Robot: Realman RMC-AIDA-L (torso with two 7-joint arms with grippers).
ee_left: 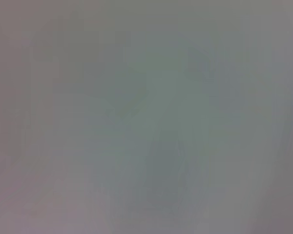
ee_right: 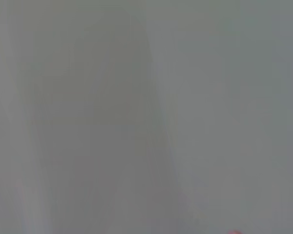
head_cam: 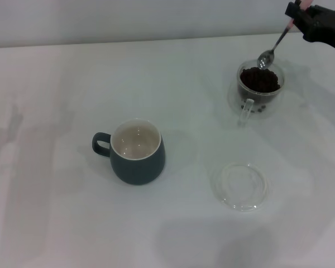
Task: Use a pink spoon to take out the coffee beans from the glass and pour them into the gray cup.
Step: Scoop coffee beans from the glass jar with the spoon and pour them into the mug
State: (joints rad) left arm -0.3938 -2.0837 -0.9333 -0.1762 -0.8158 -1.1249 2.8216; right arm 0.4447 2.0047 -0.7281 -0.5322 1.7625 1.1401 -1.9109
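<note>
My right gripper (head_cam: 297,12) is at the far right of the table, shut on the pink spoon (head_cam: 274,46). The spoon hangs down at a slant, its metal bowl just above the far rim of the glass (head_cam: 259,89). The bowl looks empty. The glass holds a heap of coffee beans (head_cam: 259,79), with a few more loose at its bottom. The gray cup (head_cam: 135,153) stands in the middle of the table, handle to the left, with no beans seen inside. My left gripper is out of view. Both wrist views show only blank pale surface.
A flat clear glass dish (head_cam: 241,186) lies on the white table (head_cam: 56,100), in front of the glass and right of the gray cup. A pale wall runs along the table's far edge.
</note>
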